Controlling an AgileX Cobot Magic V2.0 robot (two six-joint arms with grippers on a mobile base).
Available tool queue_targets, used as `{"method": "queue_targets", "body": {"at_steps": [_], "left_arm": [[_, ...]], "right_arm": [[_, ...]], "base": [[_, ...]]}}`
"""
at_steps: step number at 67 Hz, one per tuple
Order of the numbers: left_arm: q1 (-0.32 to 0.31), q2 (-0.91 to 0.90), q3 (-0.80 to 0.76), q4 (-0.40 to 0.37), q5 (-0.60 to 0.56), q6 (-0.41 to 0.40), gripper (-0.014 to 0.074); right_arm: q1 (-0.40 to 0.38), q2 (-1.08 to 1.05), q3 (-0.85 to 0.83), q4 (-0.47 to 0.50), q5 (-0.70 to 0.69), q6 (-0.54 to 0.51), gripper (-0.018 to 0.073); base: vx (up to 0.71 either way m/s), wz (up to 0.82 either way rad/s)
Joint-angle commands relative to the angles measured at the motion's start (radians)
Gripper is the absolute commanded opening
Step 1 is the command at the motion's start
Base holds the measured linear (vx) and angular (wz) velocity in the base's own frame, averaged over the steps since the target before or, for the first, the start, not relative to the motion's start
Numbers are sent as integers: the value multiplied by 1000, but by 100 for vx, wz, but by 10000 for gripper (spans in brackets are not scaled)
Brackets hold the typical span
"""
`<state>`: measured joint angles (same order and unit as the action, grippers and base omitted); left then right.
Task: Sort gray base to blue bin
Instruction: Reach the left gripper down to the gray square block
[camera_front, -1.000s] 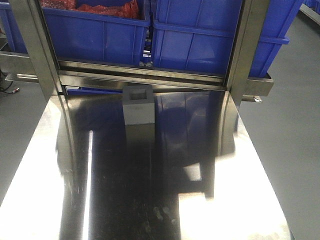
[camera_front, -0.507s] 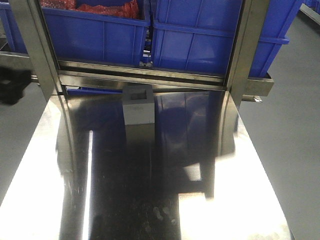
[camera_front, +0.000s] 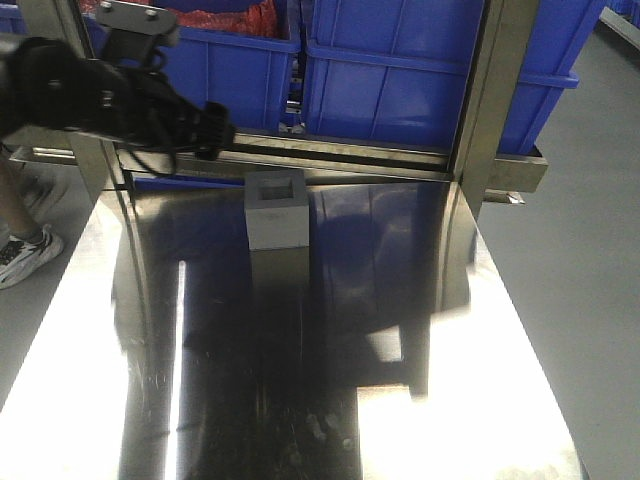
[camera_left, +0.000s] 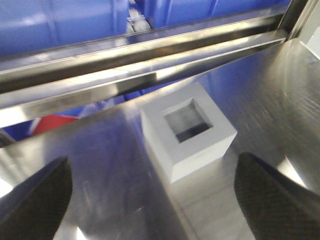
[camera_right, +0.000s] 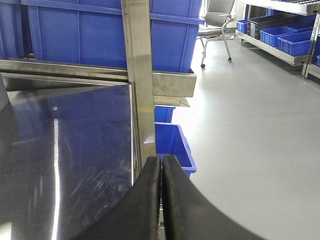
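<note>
Gray shop floor all round, and a mirror-shiny steel table (camera_front: 300, 380). The blue bin (camera_front: 430, 90) sits on the far rack, right side, so I'd guess the drop goes over the rail. Left gripper (camera_left: 155, 200) reaches in from far left, jaws spread wide, lining up on the gray base (camera_front: 277, 210), which sits recess-up at the table's far edge. Right gripper (camera_right: 161, 200) is pinched closed on nothing, idle by the right edge.
</note>
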<state>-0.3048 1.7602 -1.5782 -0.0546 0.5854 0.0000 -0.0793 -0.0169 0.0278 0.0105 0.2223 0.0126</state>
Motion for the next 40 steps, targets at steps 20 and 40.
{"method": "queue_targets", "body": {"at_steps": [20,40], "left_arm": [[-39,307,-437,46,163,-186,626],[-35,498,-656,79,237,-277,607]], "right_arm": [[-2,3,1,-5,-74,-13,-5],[-2,3,1,-5,-74,-13,-5]], "base": [[0,0],[0,0]]}}
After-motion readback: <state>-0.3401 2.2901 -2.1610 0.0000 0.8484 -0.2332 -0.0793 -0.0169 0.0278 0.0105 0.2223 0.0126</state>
